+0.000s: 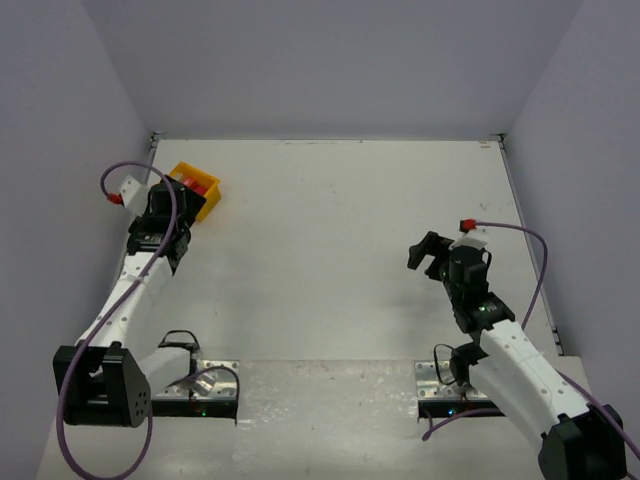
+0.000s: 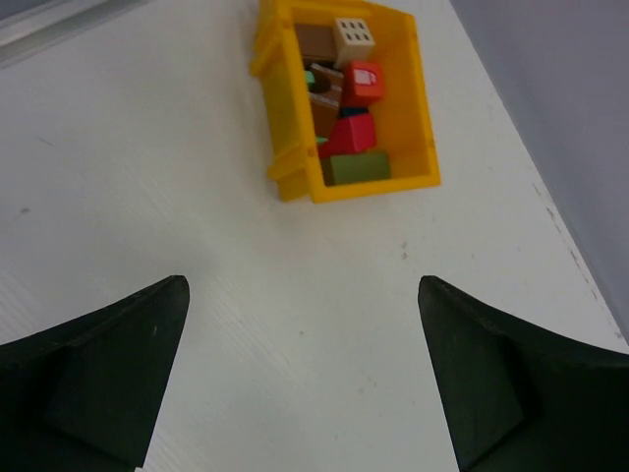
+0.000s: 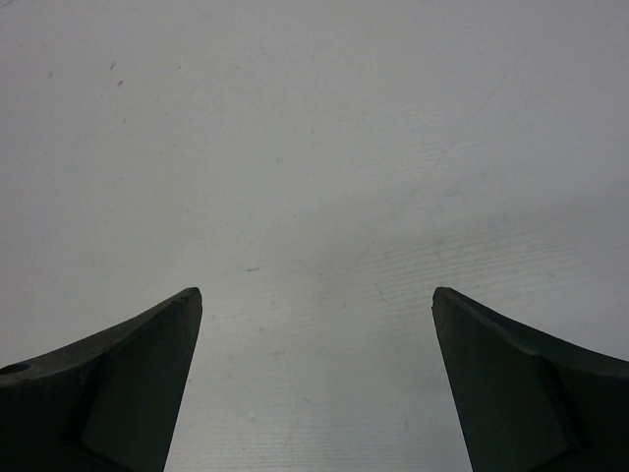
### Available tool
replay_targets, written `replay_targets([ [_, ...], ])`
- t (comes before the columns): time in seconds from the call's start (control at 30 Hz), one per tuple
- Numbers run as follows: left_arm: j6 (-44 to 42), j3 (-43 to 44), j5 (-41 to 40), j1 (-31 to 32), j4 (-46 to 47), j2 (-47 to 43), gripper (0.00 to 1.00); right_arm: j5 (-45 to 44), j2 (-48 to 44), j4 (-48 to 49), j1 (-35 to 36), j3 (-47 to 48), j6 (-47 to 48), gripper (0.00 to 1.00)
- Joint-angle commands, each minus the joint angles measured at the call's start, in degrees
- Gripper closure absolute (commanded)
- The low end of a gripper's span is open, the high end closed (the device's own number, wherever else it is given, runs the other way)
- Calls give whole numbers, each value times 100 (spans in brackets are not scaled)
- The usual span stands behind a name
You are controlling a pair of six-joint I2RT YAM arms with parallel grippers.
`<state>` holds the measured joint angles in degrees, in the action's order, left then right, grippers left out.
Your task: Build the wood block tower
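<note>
Over on the left: reaches with the left arm (image 1: 128,290) from its base at the near edge, up along the left side, forearm slanting away, wrist pitched down toward the far-left part of the worktop (image 1: 330,250). Holds the left jaws wide apart and released, grasping nothing, dark fingertips (image 2: 147,324) hanging above bare surface just short of the yellow tray (image 2: 425,128). Finds the wood blocks (image 2: 349,108) heaped together inside that tray: tan block (image 2: 354,39) with dots at the far end beside a brown block (image 2: 316,41), red block (image 2: 364,84) just nearer, second red block (image 2: 349,136) and olive block (image 2: 356,167) against the near wall, a sliver of teal block (image 2: 310,77) on the left side. Over on the right: bends the right arm (image 1: 510,350) up from its base, leaning inward toward the middle, wrist tilted down over bare worktop, well apart from the tray. Shows the right jaws likewise spread wide and released, with only plain white surface between them.
</note>
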<state>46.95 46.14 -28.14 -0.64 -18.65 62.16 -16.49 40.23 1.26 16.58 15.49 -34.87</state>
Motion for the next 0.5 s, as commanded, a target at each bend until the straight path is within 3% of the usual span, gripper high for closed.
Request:
replay_targets([
  [0.0, 145, 272, 382, -528, 201, 289, 0, -47, 158, 390, -32, -11, 95, 1],
  [0.2, 470, 701, -66, -850, -220, 1136, 0, -77, 539, 760, -32, -114, 126, 1],
  [0.47, 163, 1524, 120, -1297, 254, 2527, 5, -170, 1122, 449, -32, 175, 42, 1],
])
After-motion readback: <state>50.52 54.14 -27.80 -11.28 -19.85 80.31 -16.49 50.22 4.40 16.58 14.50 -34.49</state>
